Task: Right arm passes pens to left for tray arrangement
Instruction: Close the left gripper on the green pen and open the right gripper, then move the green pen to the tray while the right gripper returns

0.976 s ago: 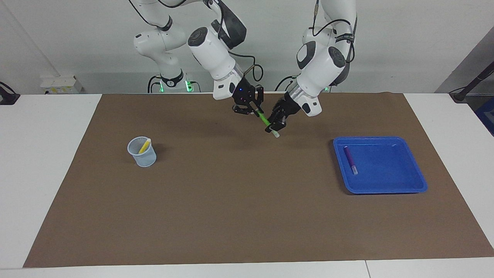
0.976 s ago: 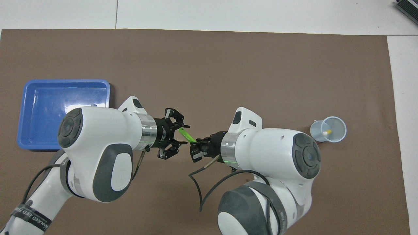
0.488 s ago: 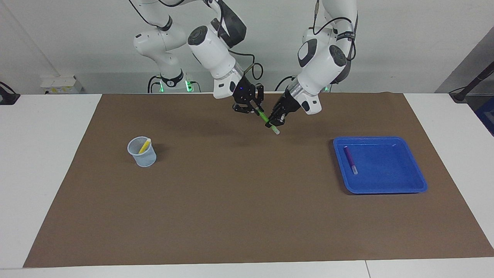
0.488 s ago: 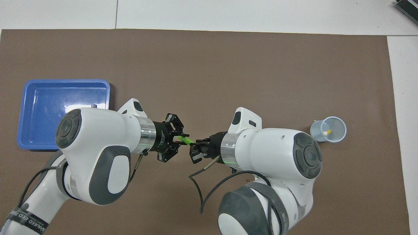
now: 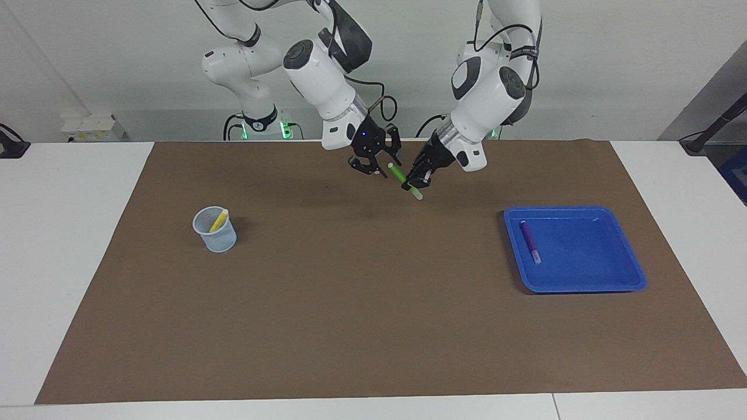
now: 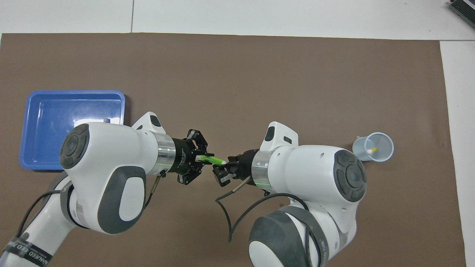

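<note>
Covering white table [image 5: 70,245]: brown mat [image 5: 362,303]

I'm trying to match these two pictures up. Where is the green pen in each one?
Facing view: the green pen hangs mid-air near the top centre, in the left gripper.
Overhead view: it is at the centre, between the two grippers.
Shared landmark: the blue tray, toward the left arm's end of the table.

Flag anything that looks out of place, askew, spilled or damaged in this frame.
Nothing stands out. The left hand holds the green pen in the air beside the right hand, whose fingers are off it. The purple pen lies flat in the blue tray, and the yellow pen leans in the upright plastic cup.
</note>
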Robot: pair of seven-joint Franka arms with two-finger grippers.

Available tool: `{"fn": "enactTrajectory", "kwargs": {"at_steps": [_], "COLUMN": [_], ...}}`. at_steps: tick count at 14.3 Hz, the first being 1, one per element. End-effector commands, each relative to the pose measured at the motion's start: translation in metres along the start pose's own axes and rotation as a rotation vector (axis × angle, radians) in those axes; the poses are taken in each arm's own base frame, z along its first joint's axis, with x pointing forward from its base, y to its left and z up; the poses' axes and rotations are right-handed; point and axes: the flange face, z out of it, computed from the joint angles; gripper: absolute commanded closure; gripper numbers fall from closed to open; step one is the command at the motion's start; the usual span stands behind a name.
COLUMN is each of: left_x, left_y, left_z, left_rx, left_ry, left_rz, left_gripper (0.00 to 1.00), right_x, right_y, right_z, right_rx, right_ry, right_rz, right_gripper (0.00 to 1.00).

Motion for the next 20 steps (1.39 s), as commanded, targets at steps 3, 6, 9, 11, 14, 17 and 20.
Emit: {"fn": "enactTrajectory", "kwargs": {"at_steps": [3,6,9,11,14,17,20], "left_x": [0.029,0.058,0.099,0.124,0.162,0.203,0.238], "left_y": [-0.006,-0.011,-0.018,-0.023,-0.033,-0.042,-0.051], "left_z": [-0.020,-0.037,-0.056,-0.070,-0.087,-0.113,-0.133], "left_rx": [0.026,0.084,0.152,0.174,0.284,0.375,0.465], "left_ry": [-0.019,-0.040,0.007,0.007,0.082,0.129,0.174], "left_rz": [0.091,0.280,0.460,0.573,0.766,0.934,1.079], "left_gripper": [1.00,1.00,1.00,1.00,1.00,1.00,1.00], "right_x": [0.000,0.000,-0.010,-0.015,-0.023,-0.042,-0.059], "right_y": [0.033,0.064,0.102,0.131,0.177,0.219,0.251], "right_z": [-0.017,-0.044,-0.066,-0.081,-0.102,-0.114,-0.123], "right_rx": [-0.015,-0.112,-0.227,-0.301,-0.369,-0.326,-0.317], "right_ry": [-0.044,-0.144,-0.247,-0.306,-0.359,-0.448,-0.487], "right_rz": [0.028,-0.013,-0.090,-0.149,-0.273,-0.492,-0.546], "right_gripper": [0.00,0.00,0.00,0.00,0.00,0.00,0.09]}}
